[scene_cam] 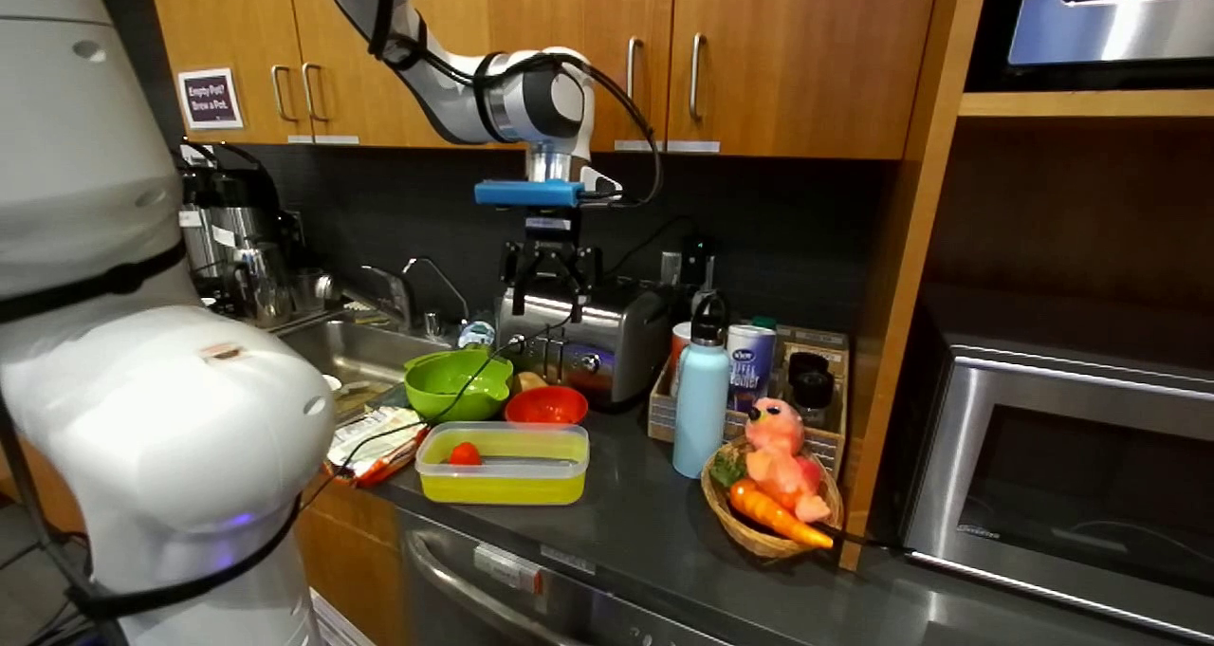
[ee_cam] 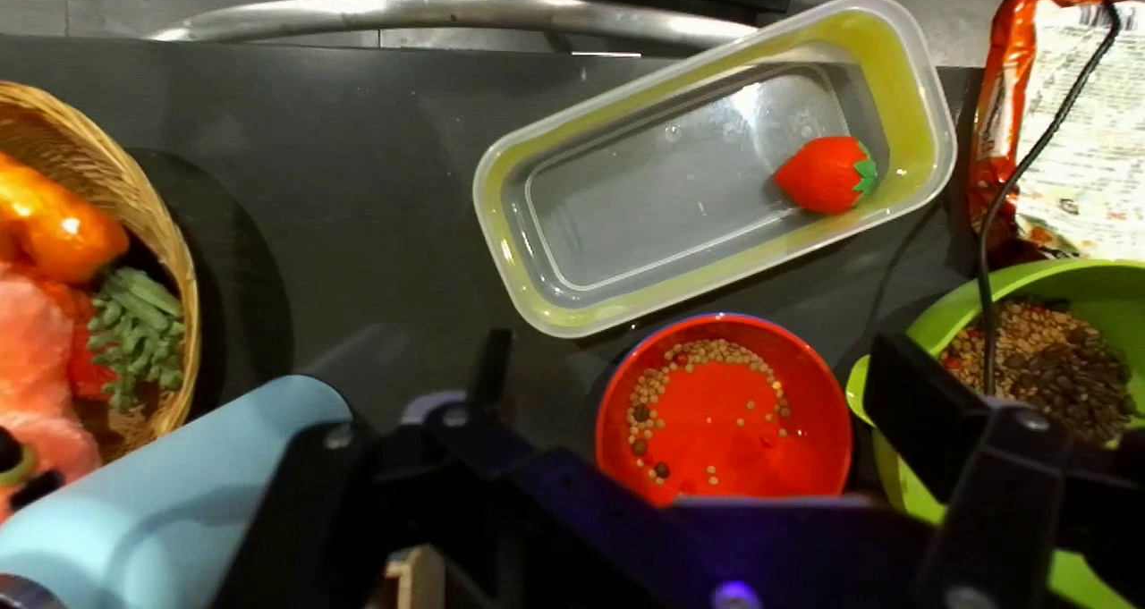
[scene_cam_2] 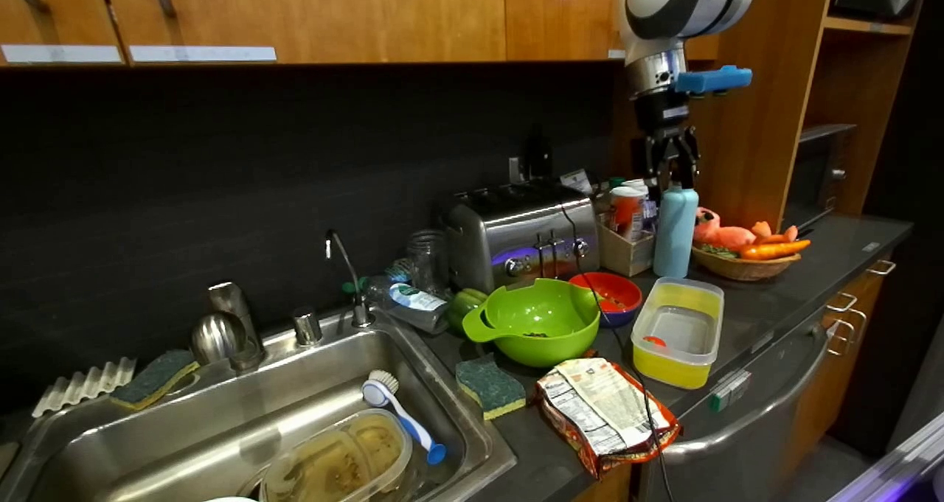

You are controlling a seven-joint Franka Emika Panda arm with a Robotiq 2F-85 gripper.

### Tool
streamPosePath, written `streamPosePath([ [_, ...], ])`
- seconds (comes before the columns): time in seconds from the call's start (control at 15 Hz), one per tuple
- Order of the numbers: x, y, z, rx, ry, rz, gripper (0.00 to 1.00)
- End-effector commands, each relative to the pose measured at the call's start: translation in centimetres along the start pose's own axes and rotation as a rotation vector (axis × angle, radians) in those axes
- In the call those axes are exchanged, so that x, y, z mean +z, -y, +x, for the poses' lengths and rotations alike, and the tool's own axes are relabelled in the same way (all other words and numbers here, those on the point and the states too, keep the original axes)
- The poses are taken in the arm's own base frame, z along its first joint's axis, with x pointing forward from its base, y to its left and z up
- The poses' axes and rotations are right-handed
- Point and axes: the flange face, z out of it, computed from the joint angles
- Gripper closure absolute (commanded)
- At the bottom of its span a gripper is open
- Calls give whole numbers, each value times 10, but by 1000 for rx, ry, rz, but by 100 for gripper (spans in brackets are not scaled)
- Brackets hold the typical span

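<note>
My gripper [scene_cam: 548, 303] is open with nothing between its fingers, hanging high above the counter in front of the toaster [scene_cam: 626, 333]. It also shows in an exterior view [scene_cam_2: 671, 185] and the wrist view [ee_cam: 702, 376]. In the wrist view a red bowl [ee_cam: 725, 403] with small pale grains lies between the fingers, well below them. A yellow-sided clear container [ee_cam: 662, 202] holds a red strawberry-like toy with a green top [ee_cam: 823, 175] at one end. A green bowl [scene_cam_2: 542, 321] with brown seeds and grains stands beside the red bowl.
A light blue bottle [scene_cam: 702, 409] stands before a box of canisters. A wicker basket [scene_cam: 749, 537] holds a pink plush bird [scene_cam: 780, 447] and an orange carrot [scene_cam: 773, 513]. A food bag [scene_cam_2: 605, 406], sponge [scene_cam_2: 490, 386] and sink [scene_cam_2: 243, 406] are nearby. A cable crosses the green bowl. Cabinets hang above.
</note>
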Motion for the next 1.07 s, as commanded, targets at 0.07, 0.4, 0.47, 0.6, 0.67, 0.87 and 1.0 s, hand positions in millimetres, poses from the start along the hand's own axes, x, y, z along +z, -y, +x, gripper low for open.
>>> streamPosePath([
  [0.07, 27, 10, -10, 1, -16, 24, 0],
  [0.4, 59, 8, -14, 25, 12, 56, 0],
  [0.47, 62, 8, -12, 28, 9, 45, 0],
  [0.6, 68, 7, -4, 48, 1, 5, 0],
  [0.67, 69, 6, -1, 52, 2, -8, 0],
  [0.87, 78, 0, 10, 69, 14, -58, 0],
  [1.0, 79, -7, 19, 115, 2, -136, 0],
])
